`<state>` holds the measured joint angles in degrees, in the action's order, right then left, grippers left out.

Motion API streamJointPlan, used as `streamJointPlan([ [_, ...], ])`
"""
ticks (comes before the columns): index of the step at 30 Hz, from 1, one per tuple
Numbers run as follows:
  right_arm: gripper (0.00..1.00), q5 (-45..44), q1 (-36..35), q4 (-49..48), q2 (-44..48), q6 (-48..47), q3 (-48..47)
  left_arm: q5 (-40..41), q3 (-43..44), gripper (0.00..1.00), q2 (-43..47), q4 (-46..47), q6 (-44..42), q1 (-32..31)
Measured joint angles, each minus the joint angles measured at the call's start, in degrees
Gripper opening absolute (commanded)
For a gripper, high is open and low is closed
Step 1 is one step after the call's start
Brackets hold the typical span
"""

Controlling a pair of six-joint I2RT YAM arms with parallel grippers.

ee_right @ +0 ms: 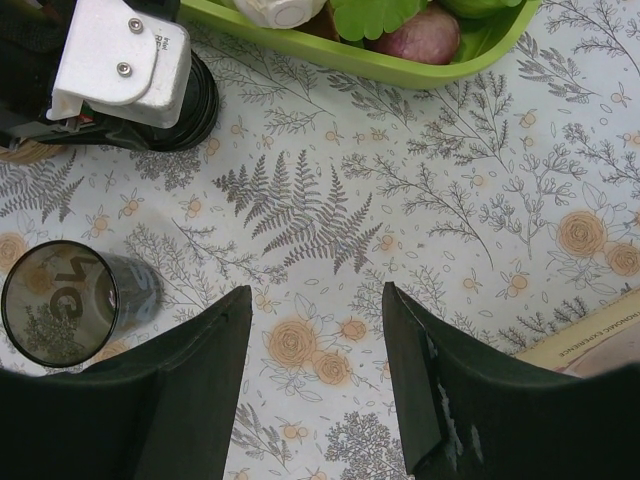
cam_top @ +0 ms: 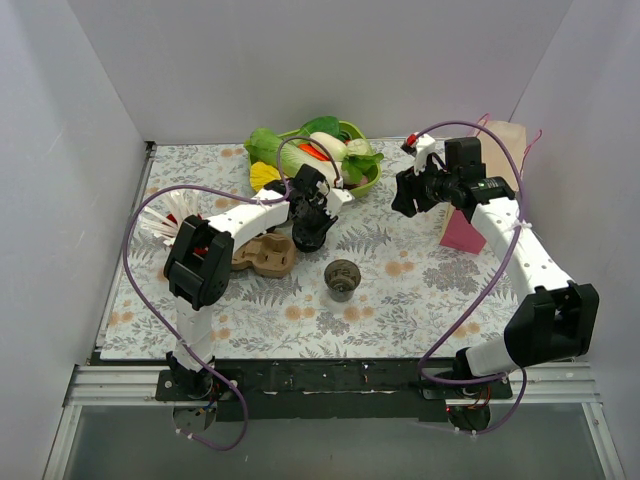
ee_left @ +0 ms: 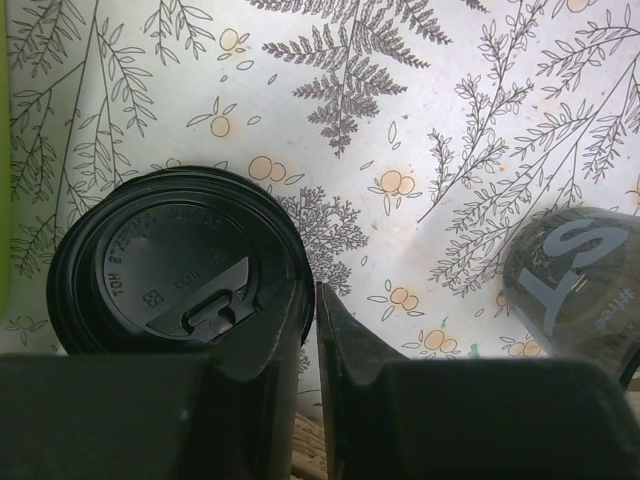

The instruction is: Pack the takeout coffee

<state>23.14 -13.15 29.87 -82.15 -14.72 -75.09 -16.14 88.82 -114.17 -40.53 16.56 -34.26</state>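
**Top view.** A low stack of round black cup lids lay mid-table, toward the far edge. It was just beside the brown cardboard two-hole carrier (cam_top: 265, 255). My left gripper (cam_top: 309, 212) hung over the stack of lids. My right gripper (cam_top: 408, 192) was well apart, nearer the far-right corner.

**Left wrist view.** My left fingers (ee_left: 250, 350) were nearly pressed together, with only a thin slit between them and nothing pinched. The stack of lids sat just beside one finger, outside the slit.

**Right wrist view.** My right fingers (ee_right: 190, 400) were spread wide above the fern-printed tabletop (ee_right: 300, 200), holding nothing.

**Judged step.** This was the approach for the grasp, with the cup not yet packed. The next move would call for grasping a lid from the stack with the left jaws. The cup would then have to be carried to a carrier hole.
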Motion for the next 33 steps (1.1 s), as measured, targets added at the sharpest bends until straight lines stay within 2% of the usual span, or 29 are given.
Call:
streamJointPlan([
  [12, 0.63, 0.0, 0.0, -0.02, -0.81, 0.68, 0.0, -1.01, -0.26, 0.0, 0.0, -0.07, 0.42, 0.04],
  [17, 0.63, 0.0, 0.0, -0.02, -0.83, 0.83, 0.0, -0.57, 0.15, 0.0, 0.09, -1.07, 0.31, 0.39],
  [28, 0.63, 1.68, 0.0, 0.0, -1.4, 0.37, -0.02, -1.66, 7.58, 0.0, 3.43, -8.63, 1.14, 1.42],
  [33, 0.6, 6.88, 0.0, 0.9, -2.08, -3.61, -0.42, -3.48, 11.89, 0.0, 3.74, -12.35, 1.07, 1.7],
])
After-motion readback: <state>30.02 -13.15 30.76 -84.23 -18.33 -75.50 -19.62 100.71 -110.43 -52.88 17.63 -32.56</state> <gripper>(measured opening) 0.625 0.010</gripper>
